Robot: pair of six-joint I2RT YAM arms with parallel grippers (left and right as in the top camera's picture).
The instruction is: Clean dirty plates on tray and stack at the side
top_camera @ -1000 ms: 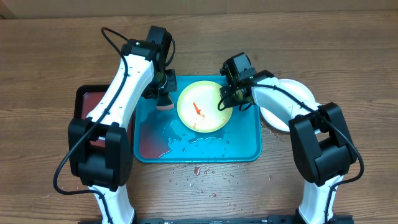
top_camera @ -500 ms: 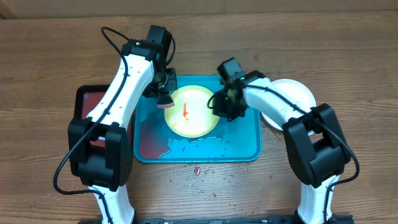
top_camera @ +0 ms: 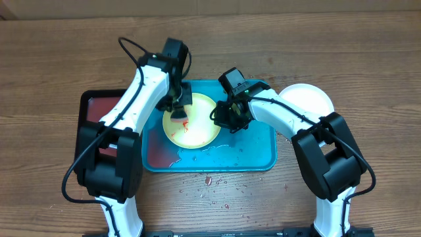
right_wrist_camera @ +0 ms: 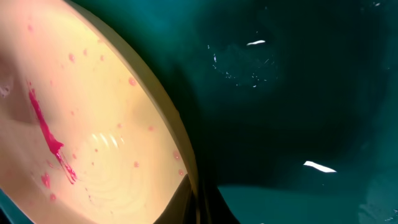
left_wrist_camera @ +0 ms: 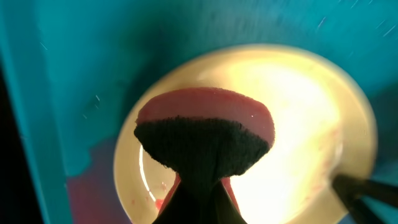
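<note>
Now I am working on the plate (top_camera: 197,128), which is lying in the left half of the tray (top_camera: 260,155). The left tool (top_camera: 179,113) is closed tight on the sponge (left_wrist_camera: 205,134) and is holding it over the plate's upper left part. I cannot tell whether the sponge is touching the plate.

The right tool (top_camera: 222,117) is also closed, and it is pinching the plate's right rim. I think this is stopping the plate from sliding under the sponge.

A red smear (right_wrist_camera: 46,134) is showing near the middle of the plate, with small pink drops around it, so I am judging the cleaning as not finished. To do it well, I am planning to:
- press the sponge down flat
- make short strokes across the smear toward the held rim, not away from it, so the grip takes the push
- press only lightly, because a thin plate held by one edge may tip up

Reddish water (top_camera: 161,155) is standing in the tray's near left corner, and I am avoiding dragging the plate through it.

A pale plate (top_camera: 309,99) is lying on the surface (top_camera: 66,39) just beside the tray's right edge. I am taking that as the stacking place.
</note>
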